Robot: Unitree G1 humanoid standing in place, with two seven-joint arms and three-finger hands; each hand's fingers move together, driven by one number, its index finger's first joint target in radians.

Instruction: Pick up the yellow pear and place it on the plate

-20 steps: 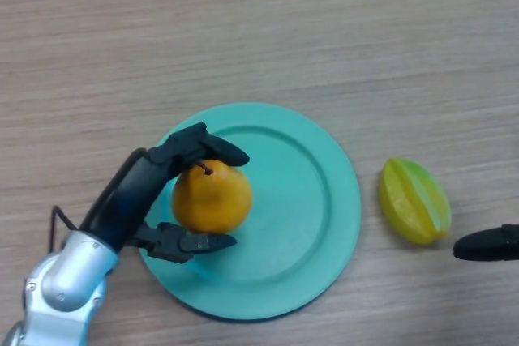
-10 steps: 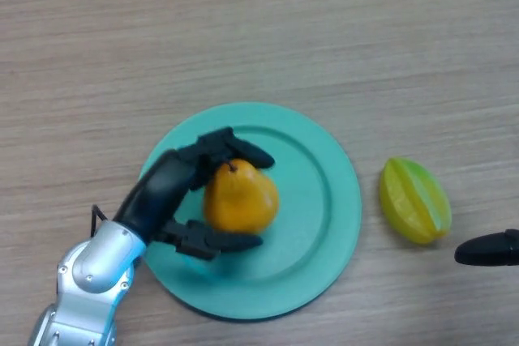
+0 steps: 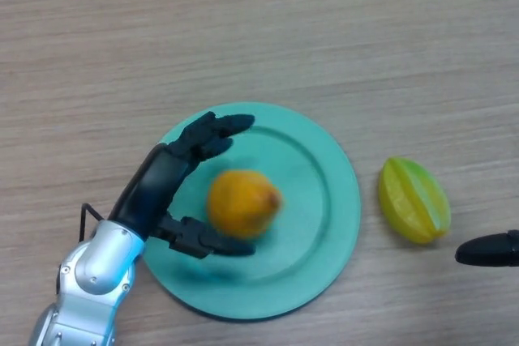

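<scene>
I see the yellow pear (image 3: pixel 242 202) as a rounded, orange-yellow fruit with a darker spot at its right end, lying on its side on the plate (image 3: pixel 320 168), a little left of the plate's centre in the lower middle of the frame. Its outline is soft, so I cannot make out a stem.

My left hand (image 3: pixel 166 180) comes in from the lower left and sits over the plate's left part. Its fingers are spread wide: the upper ones stretch straight toward the plate's top rim, clear of the fruit, and the thumb reaches along below the pear. The thumb tip looks very close to the pear's underside, perhaps touching it, but I cannot tell for sure from this angle. Nothing is curled round the fruit.

The hand and forearm cover the plate's left rim, and the silver wrist is cut off by the bottom edge of the frame. Of my right hand (image 3: pixel 490 250) only a dark tip shows at the lower right edge, resting over the table (image 3: pixel 259 30); I cannot tell how its fingers are set.

By count: one pear, one round teal plate, one yellow-green starfruit (image 3: pixel 413 200) lying on the wooden table just right of the plate and apart from it, and two hands, one of them barely in view.
</scene>
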